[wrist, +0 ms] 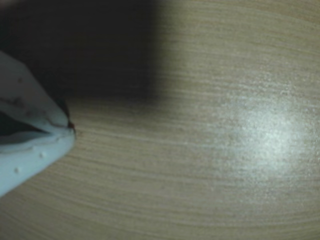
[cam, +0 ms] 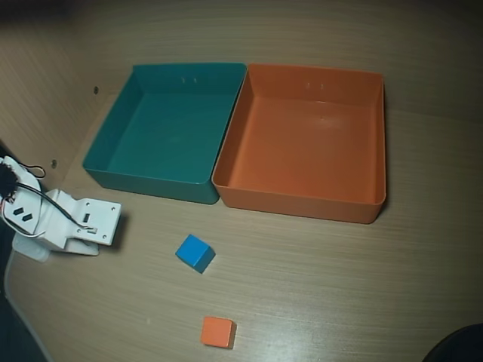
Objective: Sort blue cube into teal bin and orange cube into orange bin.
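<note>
Hobby desk setup — pale wood-grain tabletop [cam: 339, 286], two plastic sorting trays

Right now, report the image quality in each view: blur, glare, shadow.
Wrist view: soft and out of focus throughout; a bright glare patch on the table at right, a dark shadow block upper left, the gripper a pale blur at the left edge. Overhead view: sharper, evenly lit; the blue cube and orange cube cast small soft shadows; corners darken.
</note>
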Tool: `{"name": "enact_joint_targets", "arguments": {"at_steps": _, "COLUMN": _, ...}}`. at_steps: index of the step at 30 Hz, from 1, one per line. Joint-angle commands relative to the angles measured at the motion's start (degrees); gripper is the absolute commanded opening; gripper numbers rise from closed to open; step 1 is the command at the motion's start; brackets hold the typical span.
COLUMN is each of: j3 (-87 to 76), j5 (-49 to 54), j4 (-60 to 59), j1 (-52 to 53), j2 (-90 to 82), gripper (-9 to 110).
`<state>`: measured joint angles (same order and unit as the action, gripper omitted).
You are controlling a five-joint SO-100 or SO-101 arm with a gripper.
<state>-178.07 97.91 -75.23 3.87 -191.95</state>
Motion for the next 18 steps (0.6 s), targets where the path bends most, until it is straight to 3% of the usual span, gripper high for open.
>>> {"name": "enact_joint_targets", "arguments": {"at_steps": 1, "j3": -3.8, "j5": 0.4, "j4": -0.7, "j1": 0.3, "j2": -0.3, "gripper": -6}}
{"name": "enact_joint_targets", "arguments": {"at_steps": 18, "j3": -3.8, "j5": 0.4, "j4": -0.7, "j1": -0.4, "j2": -0.3, "gripper": -6}}
